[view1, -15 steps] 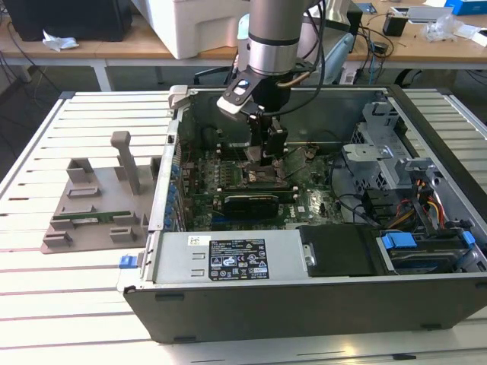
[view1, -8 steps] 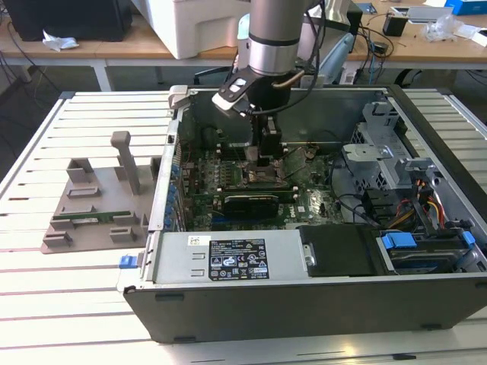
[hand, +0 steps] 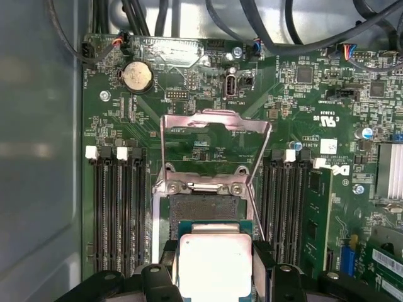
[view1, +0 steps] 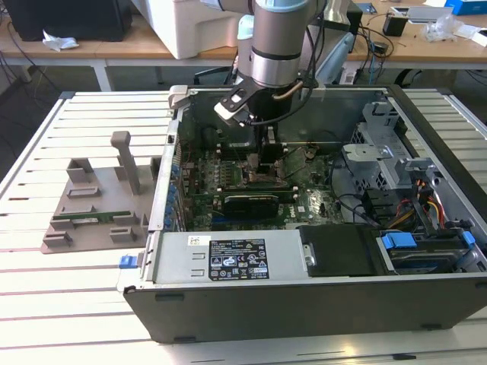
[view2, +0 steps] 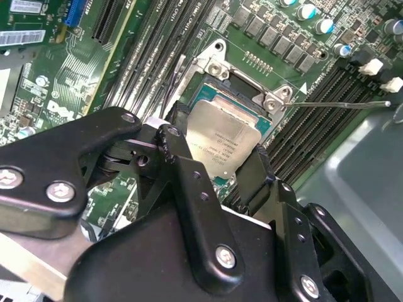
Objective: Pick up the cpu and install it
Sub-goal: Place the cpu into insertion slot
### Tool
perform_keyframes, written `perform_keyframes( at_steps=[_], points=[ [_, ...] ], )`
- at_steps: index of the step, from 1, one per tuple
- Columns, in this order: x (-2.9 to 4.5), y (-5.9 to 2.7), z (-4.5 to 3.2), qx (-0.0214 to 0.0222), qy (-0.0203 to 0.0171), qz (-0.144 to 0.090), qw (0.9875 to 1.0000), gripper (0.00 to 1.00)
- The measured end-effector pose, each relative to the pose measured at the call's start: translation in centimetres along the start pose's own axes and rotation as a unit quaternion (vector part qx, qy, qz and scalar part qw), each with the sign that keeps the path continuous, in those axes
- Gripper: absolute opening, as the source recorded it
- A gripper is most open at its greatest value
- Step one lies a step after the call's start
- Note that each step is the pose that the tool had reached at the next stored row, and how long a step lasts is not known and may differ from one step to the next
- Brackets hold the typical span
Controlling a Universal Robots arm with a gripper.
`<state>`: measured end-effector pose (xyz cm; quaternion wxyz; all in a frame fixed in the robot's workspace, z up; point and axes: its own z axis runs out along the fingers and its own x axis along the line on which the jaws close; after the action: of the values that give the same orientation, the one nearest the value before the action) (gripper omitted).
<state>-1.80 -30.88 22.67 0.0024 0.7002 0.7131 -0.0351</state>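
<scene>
Counter: slatted metal counter [view1: 68, 296] carries the whole setup.
Far left (exterior view): grey plastic fixture [view1: 80, 171] sits on the slats. A green memory stick [view1: 90, 218] lies flat in one of its slots.
Centre: open computer case [view1: 304, 304] lies on its side, just beside the fixture, with the motherboard [view1: 228, 190] facing up.
Arm: arm [view1: 278, 38] drops straight down into the case, over the middle of the board.
Claw: claw [view2: 216, 150] is closed on the cpu. The black fingers [view2: 182, 170] clamp two opposite edges.
Cpu: cpu [hand: 216, 267] has its silver top up and is held level, right at the socket. It covers the near part of the socket. Can't tell if it touches the contacts or hangs just above them.
Socket: socket [hand: 201, 211] shows a dark contact grid beyond the chip's edge.
Load plate: load plate [hand: 216, 135] is hinged up and open.
Lever: thin metal lever [view2: 340, 104] sticks out sideways from the socket corner.
Memory slots: black memory slots [hand: 116, 207] run on both sides of the socket.
Right (exterior view): drive cage [view1: 396, 160] and bundled cables [view1: 426, 205] sit near a blue tab [view1: 398, 245], well apart from the claw.
</scene>
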Motion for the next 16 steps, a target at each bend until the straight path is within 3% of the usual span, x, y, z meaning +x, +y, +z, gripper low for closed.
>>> perform_keyframes(
  at_steps=[11,16],
  points=[
    [0.12,0.44,1.76,0.0003,0.0000,0.000,1.0000,0.55],
    [0.49,0.55,2.19,0.0004,0.0001,0.000,1.0000,0.55]
  ],
)
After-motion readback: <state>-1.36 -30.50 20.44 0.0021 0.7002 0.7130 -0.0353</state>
